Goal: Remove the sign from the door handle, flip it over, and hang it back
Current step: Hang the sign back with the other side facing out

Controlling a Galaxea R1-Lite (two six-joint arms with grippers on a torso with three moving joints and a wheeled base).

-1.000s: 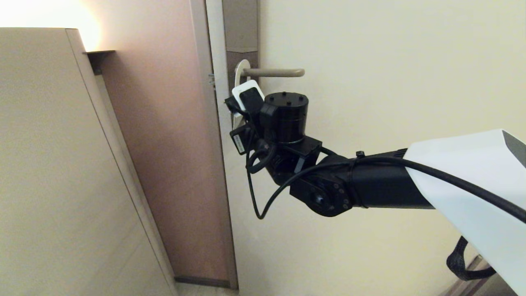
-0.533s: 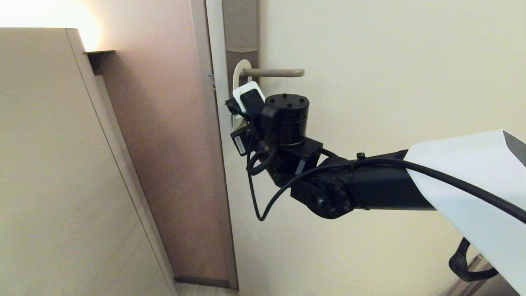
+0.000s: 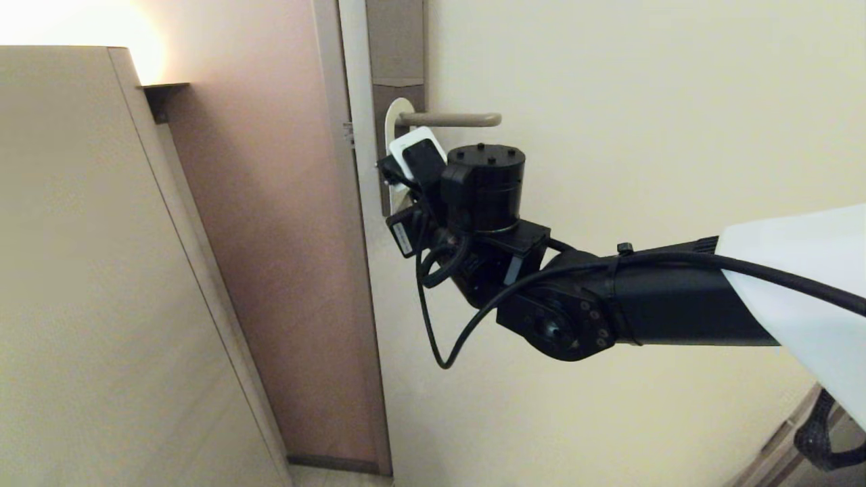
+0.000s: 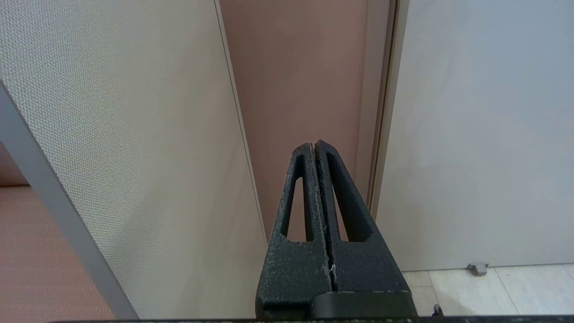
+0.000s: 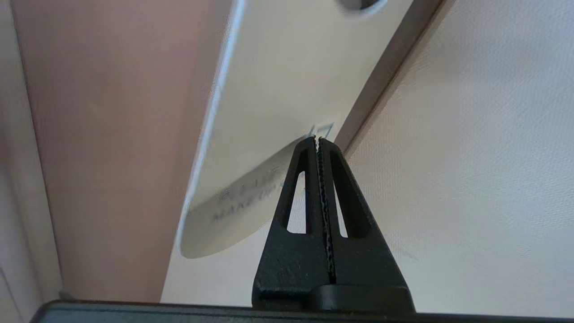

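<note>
The sign (image 3: pixel 390 120) hangs with its oval hole round the root of the door handle (image 3: pixel 453 120), close to the lock plate (image 3: pixel 396 40). It shows a pale cream face with grey lettering in the right wrist view (image 5: pixel 251 134); no blue face shows. My right gripper (image 3: pixel 388 173) is just below the handle, its jaws shut (image 5: pixel 317 141) on the sign's lower edge, and the sign tilts away from the lock plate (image 5: pixel 385 67). My left gripper (image 4: pixel 314 146) is shut and empty, low down and out of the head view.
The cream door (image 3: pixel 609 135) fills the right side. A brown wall (image 3: pixel 270 237) lies left of the door frame. A beige partition panel (image 3: pixel 88 270) stands at the left. A doorstop (image 4: pixel 476 268) sits on the tiled floor.
My right arm has moved a little to the right, still shut on the sign. The sign's loop has shifted slightly on the handle.
</note>
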